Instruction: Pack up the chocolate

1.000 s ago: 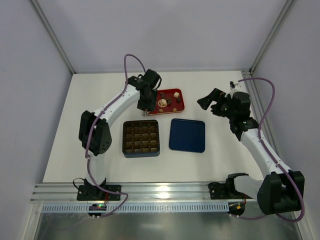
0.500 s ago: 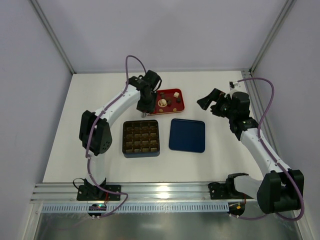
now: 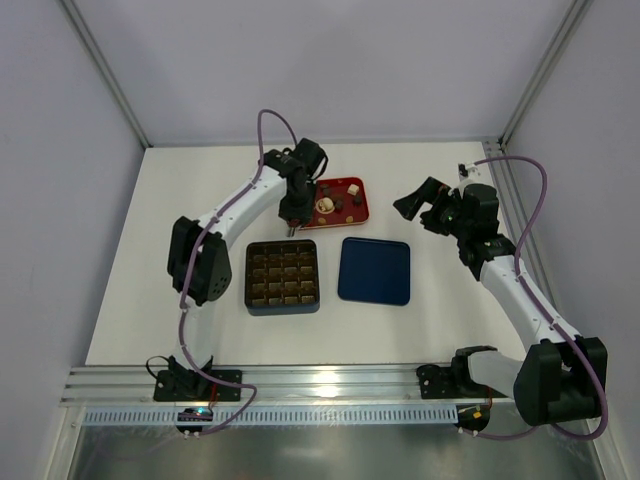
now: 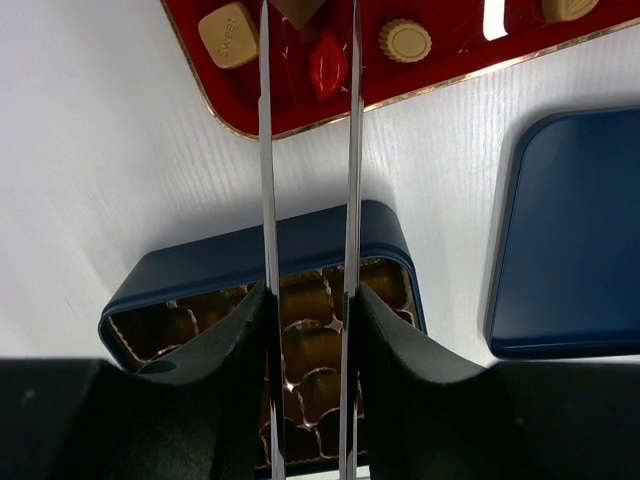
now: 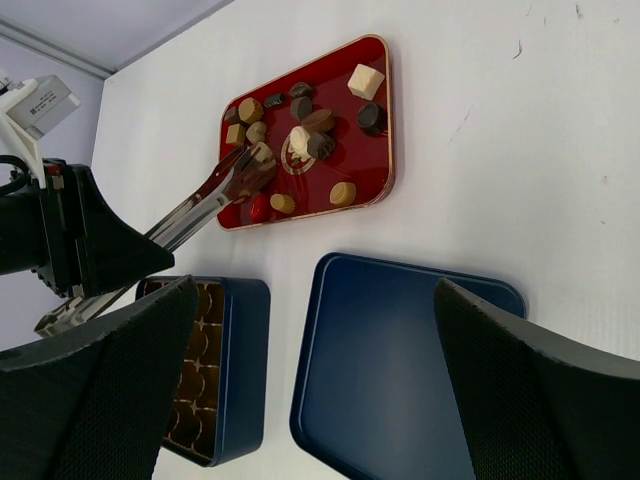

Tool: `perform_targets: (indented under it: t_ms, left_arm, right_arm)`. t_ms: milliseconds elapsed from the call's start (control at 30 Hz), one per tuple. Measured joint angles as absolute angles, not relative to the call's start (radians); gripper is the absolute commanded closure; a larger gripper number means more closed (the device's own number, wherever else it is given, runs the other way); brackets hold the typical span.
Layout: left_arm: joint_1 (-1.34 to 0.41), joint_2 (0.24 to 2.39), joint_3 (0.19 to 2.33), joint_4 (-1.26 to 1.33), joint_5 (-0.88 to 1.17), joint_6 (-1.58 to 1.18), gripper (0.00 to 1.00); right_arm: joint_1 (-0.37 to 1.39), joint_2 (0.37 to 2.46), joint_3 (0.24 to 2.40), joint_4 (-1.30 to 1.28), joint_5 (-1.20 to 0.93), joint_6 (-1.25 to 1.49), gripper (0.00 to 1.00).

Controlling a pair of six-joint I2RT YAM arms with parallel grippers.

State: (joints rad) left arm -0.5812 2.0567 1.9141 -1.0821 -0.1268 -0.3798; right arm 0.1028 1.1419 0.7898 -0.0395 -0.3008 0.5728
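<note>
Several small chocolates in dark brown, tan and cream lie on a red tray. My left gripper has long thin metal fingers reaching over the tray's left end. It is shut on a brown chocolate piece, held just above the tray. The dark box with gridded brown compartments sits below the tray and looks empty. My right gripper is open and empty, raised to the right of the tray.
The flat navy-blue lid lies to the right of the box. A red lip-shaped piece and tan pieces lie near the left fingertips. White walls enclose the table on three sides.
My left arm's elbow has shifted slightly to the right, with the gripper staying over the tray's left end. The right arm has not moved.
</note>
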Motion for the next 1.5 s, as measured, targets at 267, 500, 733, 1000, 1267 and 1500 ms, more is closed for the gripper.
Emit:
perform_targets:
  t_ms: [267,500,733,1000,1267,1500]
  left_arm:
    - [-0.581,2.075,1.961,-1.082,-0.118,-0.382,0.6]
    - [-0.581,2.078,1.964,-1.084,-0.115,-0.382,0.54]
    - [-0.581,2.09,1.982,-1.1,-0.115,-0.371,0.54]
    - [-0.581,2.113,2.016,-1.132,-0.115,-0.314,0.56]
    - [-0.581,2.132,2.046,-1.172,-0.115,-0.256,0.59]
    - [-0.581,2.133,2.046,-1.192,-0.103,-0.249,0.6]
  right_arm:
    - [0.103,1.145,0.787,-0.039,-0.301,0.574,0.0]
    - [0.103,1.146,0.787,-0.039,-0.302,0.575,0.0]
    - [0.103,1.146,0.787,-0.039,-0.302,0.575,0.0]
    - [0.103,1.146,0.787,-0.039,-0.302,0.575,0.0]
    - [0.103,1.146,0.787,-0.039,-0.303,0.579,0.01]
    - [0.103,1.152,0.787,-0.039,-0.307,0.582,0.01]
